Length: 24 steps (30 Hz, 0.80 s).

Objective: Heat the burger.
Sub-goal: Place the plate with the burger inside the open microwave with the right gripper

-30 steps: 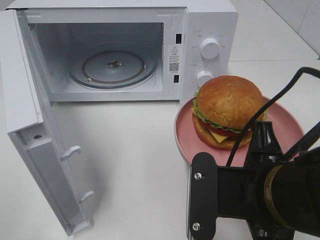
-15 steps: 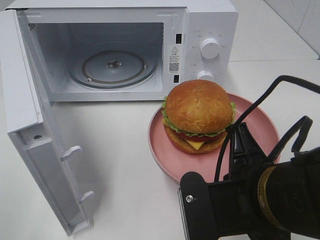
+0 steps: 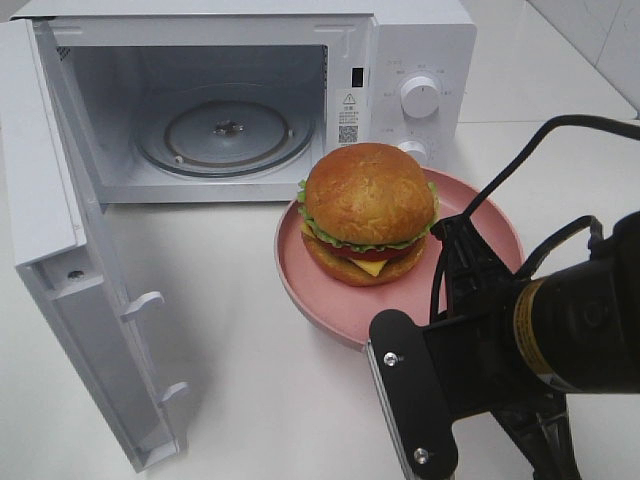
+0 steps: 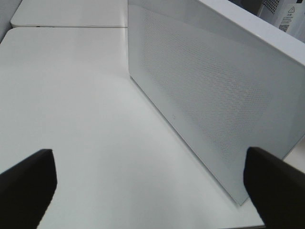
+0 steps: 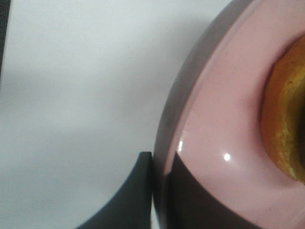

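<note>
The burger [image 3: 368,210], with a golden-brown bun, green lettuce, cheese and patty, sits on a round pink plate [image 3: 320,295] just in front of the open microwave [image 3: 420,45], below its control panel. My right gripper [image 3: 455,235] is shut on the plate's right rim. In the right wrist view its dark fingers [image 5: 136,193] clamp the plate's rim [image 5: 190,119], with the bun's edge [image 5: 281,124] beside them. My left gripper [image 4: 152,186] is open and empty beside the microwave's open door. It does not show in the high view.
The microwave door [image 3: 60,250] stands swung open at the left, reaching toward the table's front. The glass turntable [image 3: 225,130] lies bare inside the cavity. Two knobs [image 3: 420,95] sit on the panel. My right arm's black body [image 3: 540,360] fills the lower right.
My right gripper has carried the plate with the burger to the left and toward the microwave opening. The microwave and its door have not moved.
</note>
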Each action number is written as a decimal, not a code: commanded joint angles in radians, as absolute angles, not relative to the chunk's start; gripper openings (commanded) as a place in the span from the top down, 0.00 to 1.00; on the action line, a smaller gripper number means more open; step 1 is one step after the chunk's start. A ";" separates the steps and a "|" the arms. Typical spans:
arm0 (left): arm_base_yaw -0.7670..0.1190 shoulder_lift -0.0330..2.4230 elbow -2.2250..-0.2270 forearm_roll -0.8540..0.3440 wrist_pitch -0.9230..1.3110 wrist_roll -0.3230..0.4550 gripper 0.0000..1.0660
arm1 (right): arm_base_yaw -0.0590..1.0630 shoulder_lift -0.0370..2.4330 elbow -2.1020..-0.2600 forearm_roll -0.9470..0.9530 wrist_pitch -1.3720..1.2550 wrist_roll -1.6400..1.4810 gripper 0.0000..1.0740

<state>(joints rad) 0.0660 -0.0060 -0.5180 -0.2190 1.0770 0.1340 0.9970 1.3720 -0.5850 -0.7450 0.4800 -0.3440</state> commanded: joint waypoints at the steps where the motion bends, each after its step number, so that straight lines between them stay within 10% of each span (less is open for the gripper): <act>1: 0.066 -0.022 -0.515 -0.224 1.068 0.132 0.06 | 0.962 1.362 -0.594 -0.753 0.441 -0.428 1.00; 24: 0.066 -0.022 -0.515 -0.224 1.068 0.132 0.06 | 0.699 1.362 -0.595 -0.325 0.281 -1.154 1.00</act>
<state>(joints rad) 0.0660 -0.0060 -0.5180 -0.2190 1.0770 0.1340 0.7060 1.3720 -0.5840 -0.3340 0.3380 -1.1220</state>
